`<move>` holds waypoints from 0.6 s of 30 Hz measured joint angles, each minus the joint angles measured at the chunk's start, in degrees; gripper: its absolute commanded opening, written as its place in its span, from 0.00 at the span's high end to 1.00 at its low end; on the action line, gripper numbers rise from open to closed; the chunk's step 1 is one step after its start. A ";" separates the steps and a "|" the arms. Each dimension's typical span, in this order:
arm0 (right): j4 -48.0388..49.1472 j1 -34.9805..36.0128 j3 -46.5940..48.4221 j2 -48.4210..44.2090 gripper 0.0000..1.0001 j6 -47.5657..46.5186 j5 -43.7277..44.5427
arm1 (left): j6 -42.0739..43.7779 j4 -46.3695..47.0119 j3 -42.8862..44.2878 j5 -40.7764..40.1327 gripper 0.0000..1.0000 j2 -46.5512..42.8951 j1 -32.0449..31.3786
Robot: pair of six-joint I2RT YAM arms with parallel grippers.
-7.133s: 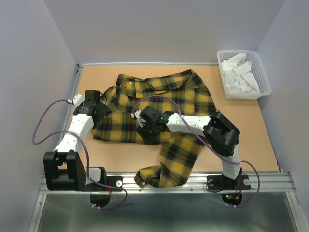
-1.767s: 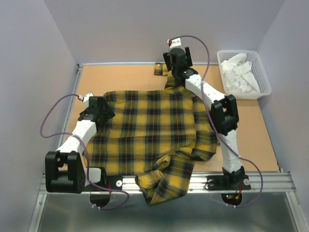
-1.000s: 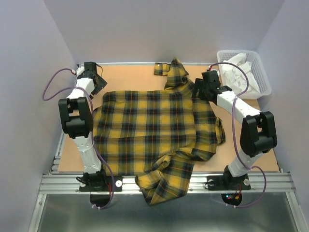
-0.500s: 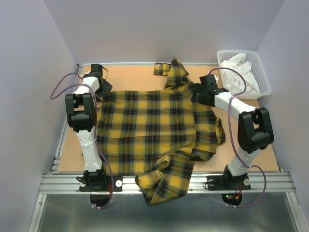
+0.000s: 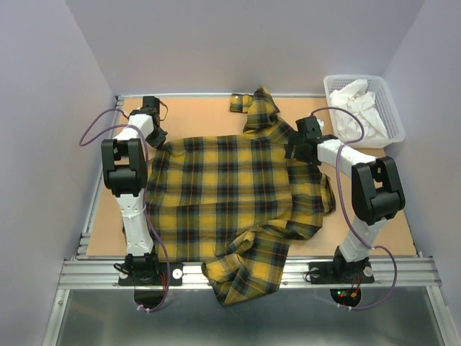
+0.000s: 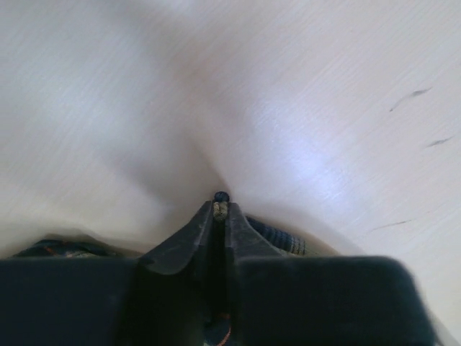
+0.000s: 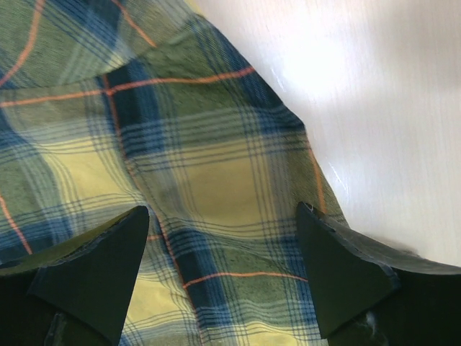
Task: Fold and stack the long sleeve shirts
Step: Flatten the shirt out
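- Note the left gripper (image 5: 154, 128) closing down from a wide spread within the last second, and its arrival at the far-left shoulder corner of the yellow and dark-green plaid long sleeve cloth shirt (image 5: 230, 187).
- Near edge: find one rumpled fold of cloth (image 5: 238, 277) draped over the metal rail (image 5: 403, 270), not yet straightened.
- Mid-table: read the shirt body as spread flat, back up, on the tan wooden table (image 5: 382, 223). Count spreading as nearly done.
- Far left: see fingertips (image 6: 202, 225) pressed almost together in the left wrist view, pinching a sliver of yellowish cloth.
- Far right: see the right gripper (image 7: 222, 210) with jaws spread wide over plaid at the far-right shoulder, holding nothing.
- Far edge: find one sleeve (image 5: 258, 112) bunched upward toward the back wall.
- Far-right corner: locate a white plastic mesh basket (image 5: 392, 133) of crumpled white items, apart from the shirt.
- Judge as remaining: flattening both loose ends, turning sleeves inward, folding the body, stacking. No fold made, no stack and no second shirt in view.
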 measured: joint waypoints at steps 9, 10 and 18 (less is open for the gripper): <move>0.02 -0.02 -1.18 0.17 0.12 0.83 -0.22 | 0.72 -6.08 5.57 -19.78 0.55 -2.89 -6.12; 0.04 -0.02 -1.18 0.17 0.12 0.83 -0.20 | 0.59 -6.80 5.57 -23.58 0.53 -4.46 -7.76; 0.31 -0.02 -2.01 0.17 0.12 0.81 -0.22 | 0.81 -8.59 4.02 -39.43 0.25 -14.19 -14.91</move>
